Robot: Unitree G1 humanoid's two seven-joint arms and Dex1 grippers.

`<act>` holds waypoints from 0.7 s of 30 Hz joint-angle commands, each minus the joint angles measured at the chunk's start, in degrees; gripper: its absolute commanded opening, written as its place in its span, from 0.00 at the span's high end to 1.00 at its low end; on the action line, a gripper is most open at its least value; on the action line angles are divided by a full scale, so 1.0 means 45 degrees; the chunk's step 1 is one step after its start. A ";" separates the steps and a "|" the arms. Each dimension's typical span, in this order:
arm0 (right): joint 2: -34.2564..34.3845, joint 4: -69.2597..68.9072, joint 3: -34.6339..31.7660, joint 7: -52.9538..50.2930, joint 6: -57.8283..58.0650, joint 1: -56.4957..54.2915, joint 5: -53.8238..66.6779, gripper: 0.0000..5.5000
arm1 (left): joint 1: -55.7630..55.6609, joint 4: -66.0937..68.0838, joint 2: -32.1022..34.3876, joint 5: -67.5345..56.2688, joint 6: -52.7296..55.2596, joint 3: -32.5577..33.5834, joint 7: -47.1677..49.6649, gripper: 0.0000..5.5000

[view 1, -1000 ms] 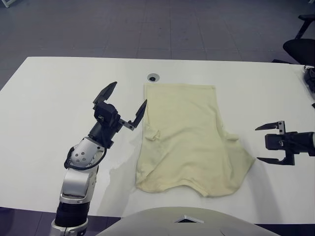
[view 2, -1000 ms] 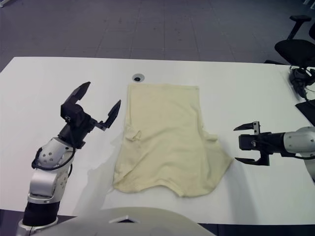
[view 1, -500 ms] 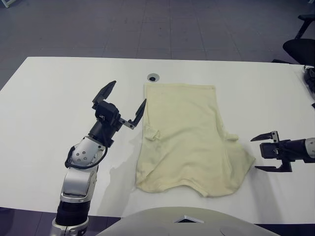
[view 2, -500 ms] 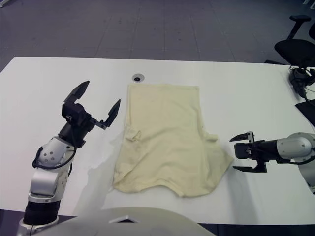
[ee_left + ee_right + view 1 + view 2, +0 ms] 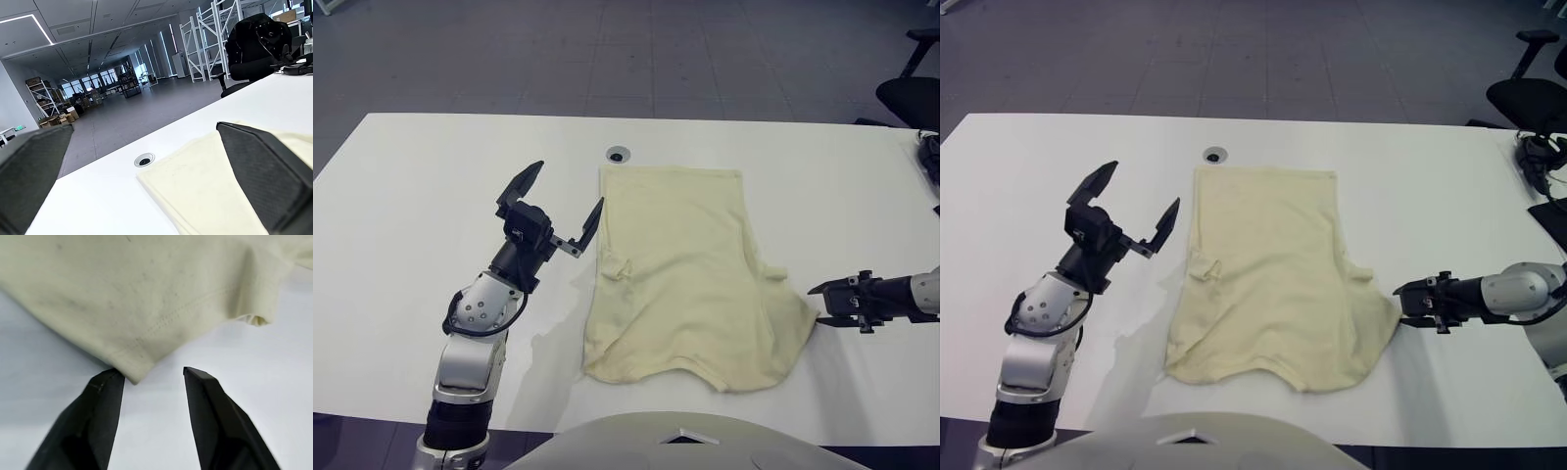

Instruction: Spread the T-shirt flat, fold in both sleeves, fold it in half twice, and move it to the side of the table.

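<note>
Moved: right gripper (image 5: 817, 305) is in from farther right, now low at shirt (image 5: 685, 274) near-right corner. Left gripper (image 5: 570, 186) unchanged, raised just left of shirt, spread wide, empty. Shirt lies mid table (image 5: 411, 176), near end rumpled. Right fingers (image 5: 102, 401) parted, corner tip between them, not pinched. I judge step as spreading flat; next I close on corner, pull outward. Count: one shirt, two grippers.
</note>
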 commanded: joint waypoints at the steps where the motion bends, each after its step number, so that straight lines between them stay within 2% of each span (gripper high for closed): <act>1: -0.0086 0.0010 -0.0009 -0.0033 -0.0137 0.0002 0.0018 0.73 | -0.0036 -0.0048 0.0020 0.0108 0.0017 0.0111 0.0007 0.02; 10: -0.0173 -0.0075 -0.0112 -0.0023 -0.0228 0.0092 0.0057 1.00 | -0.0064 0.0084 0.0089 0.0078 -0.0004 0.0190 -0.0100 0.02; 21: -0.0265 -0.0144 -0.0240 -0.0011 -0.0239 0.0333 0.0080 1.00 | -0.0147 0.0197 0.0097 0.0078 0.0049 0.0233 -0.0206 0.02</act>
